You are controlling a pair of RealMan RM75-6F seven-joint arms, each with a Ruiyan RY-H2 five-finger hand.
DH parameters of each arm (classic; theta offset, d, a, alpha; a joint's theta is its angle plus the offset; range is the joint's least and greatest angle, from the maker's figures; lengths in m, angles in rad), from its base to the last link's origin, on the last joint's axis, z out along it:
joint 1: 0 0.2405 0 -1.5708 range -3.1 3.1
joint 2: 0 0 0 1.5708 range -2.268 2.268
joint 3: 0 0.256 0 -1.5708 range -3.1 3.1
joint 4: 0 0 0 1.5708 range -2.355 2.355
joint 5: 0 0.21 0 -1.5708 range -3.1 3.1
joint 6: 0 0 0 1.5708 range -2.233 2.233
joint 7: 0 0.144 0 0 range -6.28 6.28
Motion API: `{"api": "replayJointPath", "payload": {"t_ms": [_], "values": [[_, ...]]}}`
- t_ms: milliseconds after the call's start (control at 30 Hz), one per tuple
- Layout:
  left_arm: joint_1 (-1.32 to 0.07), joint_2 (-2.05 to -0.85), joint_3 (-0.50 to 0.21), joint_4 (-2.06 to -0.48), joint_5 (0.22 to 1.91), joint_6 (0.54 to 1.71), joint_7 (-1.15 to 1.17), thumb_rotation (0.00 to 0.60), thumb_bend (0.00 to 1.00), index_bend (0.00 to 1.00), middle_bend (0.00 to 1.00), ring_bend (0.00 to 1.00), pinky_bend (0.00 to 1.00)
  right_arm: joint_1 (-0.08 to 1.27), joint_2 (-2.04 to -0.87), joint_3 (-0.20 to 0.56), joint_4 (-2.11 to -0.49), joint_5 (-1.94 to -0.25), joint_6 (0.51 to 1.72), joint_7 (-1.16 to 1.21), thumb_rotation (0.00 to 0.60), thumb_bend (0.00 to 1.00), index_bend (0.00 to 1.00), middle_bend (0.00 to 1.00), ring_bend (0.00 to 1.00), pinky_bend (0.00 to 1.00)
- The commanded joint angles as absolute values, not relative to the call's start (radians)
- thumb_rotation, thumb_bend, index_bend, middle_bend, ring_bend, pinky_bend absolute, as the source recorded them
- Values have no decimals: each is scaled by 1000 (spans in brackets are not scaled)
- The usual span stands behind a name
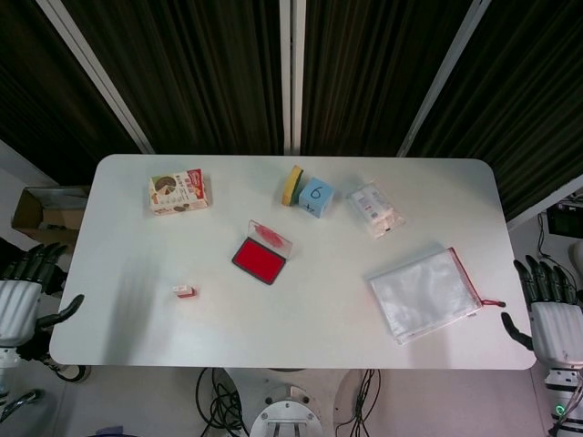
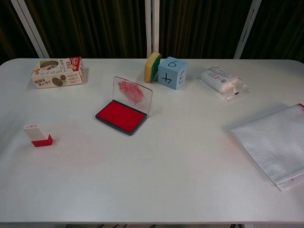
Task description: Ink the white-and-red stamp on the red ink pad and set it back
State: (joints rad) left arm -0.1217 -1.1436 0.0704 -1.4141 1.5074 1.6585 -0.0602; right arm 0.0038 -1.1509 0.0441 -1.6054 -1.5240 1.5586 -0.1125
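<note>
We are seeing the white-and-red stamp (image 2: 37, 135), a small blocky piece with a white top and a red base, standing alone on the smooth white table (image 2: 156, 180), tilting slightly. The red ink pad (image 2: 121, 117) is lying well apart at its two o'clock, a flat dark tray of matte red with its clear, red-smeared lid (image 2: 132, 95) standing upright behind. At the pad's one o'clock a yellow-and-green sponge (image 2: 152, 67) is touching a blue numbered cube (image 2: 172, 72). A printed cardboard box (image 2: 58, 72) is sitting at the stamp's twelve o'clock.

We are holding our left hand (image 1: 20, 302) off the table's edge at the stamp's nine o'clock, empty, fingers apart. Our right hand (image 1: 549, 312) is hanging beyond the opposite edge, likewise empty and spread, near a ribbed translucent zip pouch (image 1: 424, 293).
</note>
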Motion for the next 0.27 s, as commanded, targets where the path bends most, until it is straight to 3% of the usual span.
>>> {"api": "replayJointPath", "payload": {"t_ms": [33,267], "values": [[-74,-1092,70,-1418,1483,1689,-76,0,160,102,115,105,200,-7,-1152,35,-1591,-1530,1566,-96,600,195,0,0,0,0],[-62,-1078,59,-1411,1515,1687,-101,0,160,102,115,105,200,-8,-1161,29,-1587,-1545,1568,-104,600,195,0,0,0,0]]}}
